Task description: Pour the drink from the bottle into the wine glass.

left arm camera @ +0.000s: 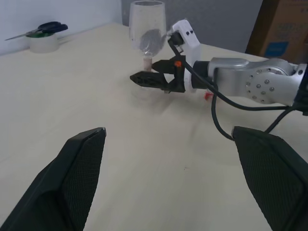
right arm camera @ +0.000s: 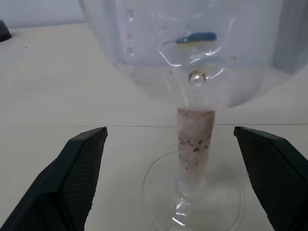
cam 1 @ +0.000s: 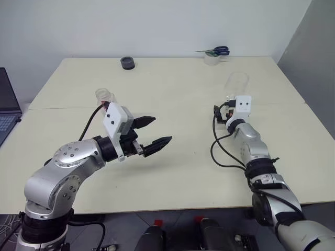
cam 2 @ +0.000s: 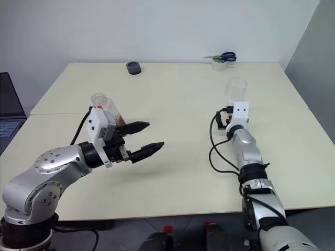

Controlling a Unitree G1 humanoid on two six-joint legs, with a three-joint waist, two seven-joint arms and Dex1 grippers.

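The wine glass [cam 1: 236,83] stands upright at the table's right. My right gripper [right arm camera: 169,132] is open and level, and the glass's stem [right arm camera: 195,144] stands just ahead between its two fingers, apart from both. The left wrist view has that gripper [left arm camera: 149,78] low beside the stem. The bottle [cam 2: 102,104] stands on the left, mostly hidden behind my left wrist, with its clear top and part of its side visible. I can make out some of the brown drink. My left gripper [cam 1: 163,129] hovers open above the table with nothing between its fingers, to the right of the bottle.
A black tape roll [cam 1: 127,63] sits at the far edge. A white tape roll [cam 1: 211,58] with blue scissors [cam 1: 220,50] on it is at the far right. A laptop [cam 1: 6,104] is off the left edge. Bare table [cam 1: 183,104] lies between the arms.
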